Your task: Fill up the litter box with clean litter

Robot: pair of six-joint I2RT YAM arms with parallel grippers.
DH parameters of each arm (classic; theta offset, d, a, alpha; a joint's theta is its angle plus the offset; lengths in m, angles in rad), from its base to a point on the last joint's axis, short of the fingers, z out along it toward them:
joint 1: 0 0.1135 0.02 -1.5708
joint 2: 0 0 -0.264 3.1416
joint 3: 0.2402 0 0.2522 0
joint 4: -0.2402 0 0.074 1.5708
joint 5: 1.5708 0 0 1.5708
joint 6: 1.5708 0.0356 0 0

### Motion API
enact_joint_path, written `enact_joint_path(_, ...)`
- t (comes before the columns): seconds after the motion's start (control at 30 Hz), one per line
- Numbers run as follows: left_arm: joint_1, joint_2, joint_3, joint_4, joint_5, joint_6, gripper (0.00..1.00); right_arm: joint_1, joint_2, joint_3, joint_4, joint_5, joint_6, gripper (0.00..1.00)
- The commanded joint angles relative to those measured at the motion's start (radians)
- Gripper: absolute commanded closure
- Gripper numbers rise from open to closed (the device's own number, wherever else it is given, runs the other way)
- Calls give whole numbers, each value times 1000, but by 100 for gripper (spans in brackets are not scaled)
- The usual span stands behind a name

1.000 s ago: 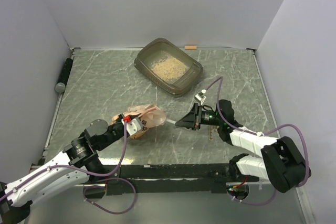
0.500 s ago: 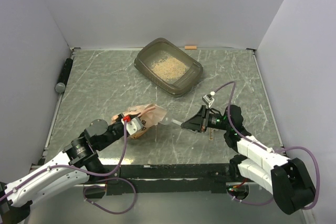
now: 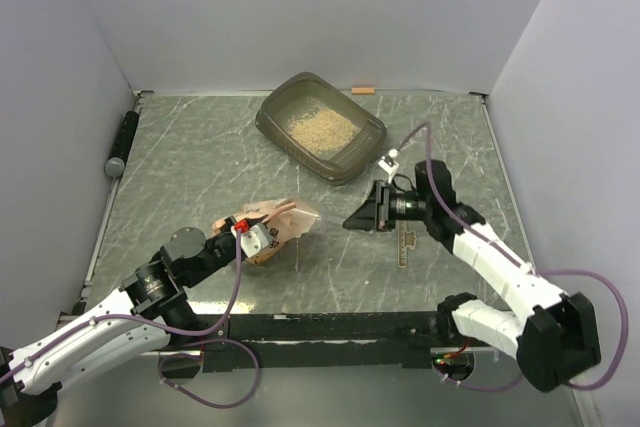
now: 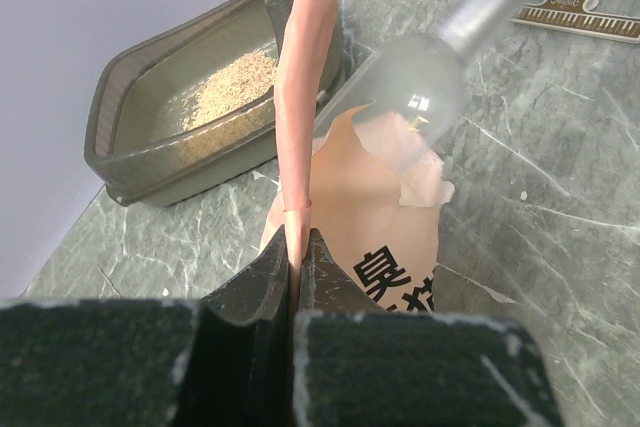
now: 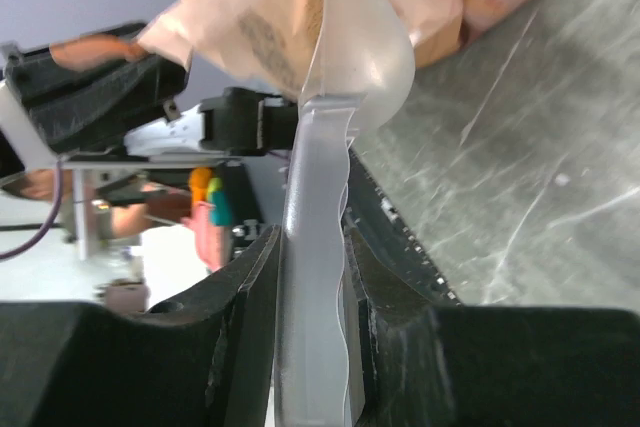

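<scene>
Top external: right arm [image 3: 490,252] outstretched toward bag [image 3: 283,219] (scoop [image 5: 340,67] in jaws).

litter box [image 3: 350,161]: smooth grey-brown plastic, slightly glossy
clean litter [image 3: 318,127]: rough tan granules
bag [image 4: 365,212]: soft, crinkled pink plastic
scoop [image 5: 345,57]: translucent frosted plastic
surface [image 3: 190,177]: smooth, marbled

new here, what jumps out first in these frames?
The pink bag sits mid-table, pinched by the left tool. The right tool grips a clear plastic spoon, its bowl at the bag's torn mouth. Near the back wall, the litter box holds a patch of tan litter.
</scene>
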Motion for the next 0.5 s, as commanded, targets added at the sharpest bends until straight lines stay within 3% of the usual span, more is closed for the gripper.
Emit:
enact_joint_path(0.0, -3, 4, 34, 90, 41, -9, 99, 54, 124, 244, -361, 75, -269, 100)
enact_joint_path(0.3, -3, -4, 34, 90, 50, -11, 99, 210, 450, 652, -684, 138, -480, 100)
enact_joint_path(0.47, -3, -5, 40, 90, 50, -11, 99, 276, 612, 862, -870, 274, -538, 100)
